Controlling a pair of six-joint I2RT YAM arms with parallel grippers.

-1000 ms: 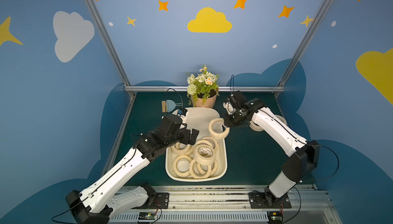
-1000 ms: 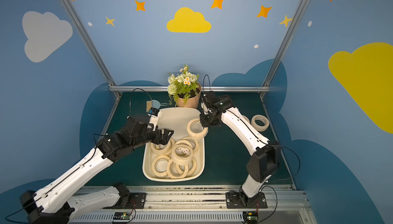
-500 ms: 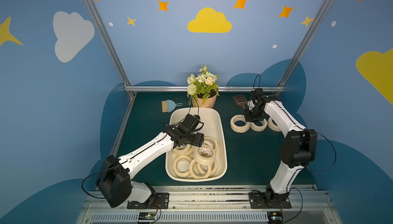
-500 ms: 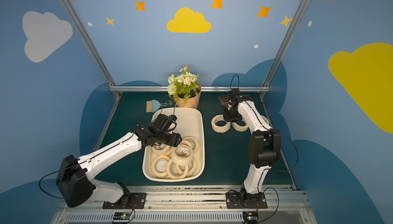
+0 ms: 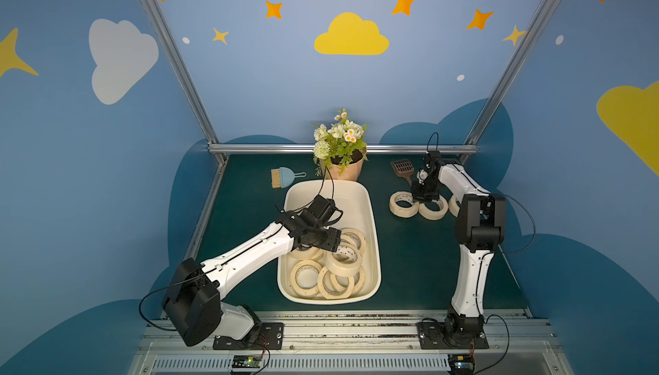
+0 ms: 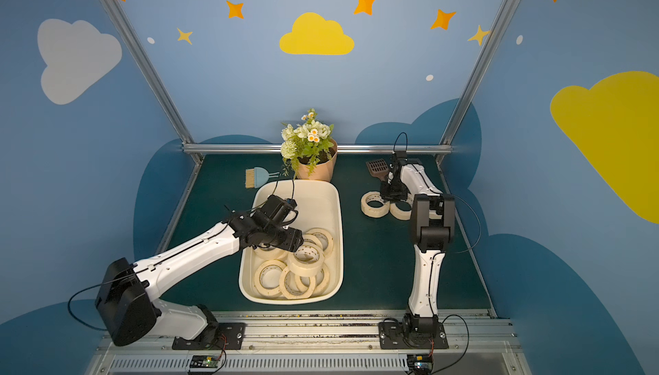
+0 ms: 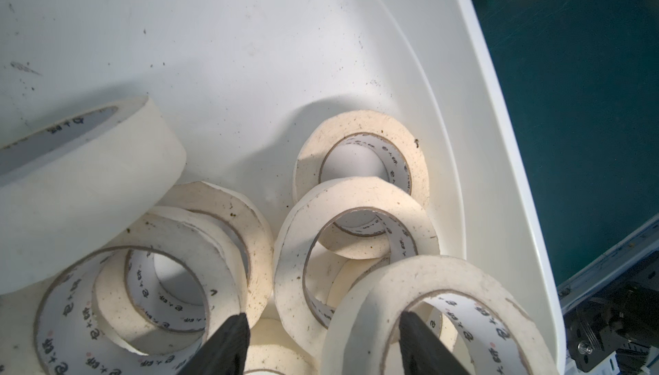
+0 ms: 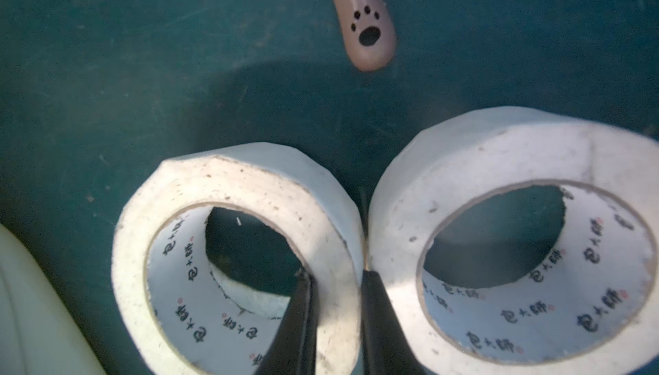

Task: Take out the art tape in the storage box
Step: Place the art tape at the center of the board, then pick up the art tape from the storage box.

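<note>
One art tape roll point(image 8: 228, 180), wall clamped inside right pincer point(image 8: 337, 284)

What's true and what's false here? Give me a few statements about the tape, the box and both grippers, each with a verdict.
1. The right gripper pinches the wall of a tape roll lying on the mat. True.
2. The storage box is empty. False: several rolls remain in it.
3. The left gripper is inside the box, jaws apart. True.
4. The small brush lies in the box. False: it lies on the mat beside it.
</note>
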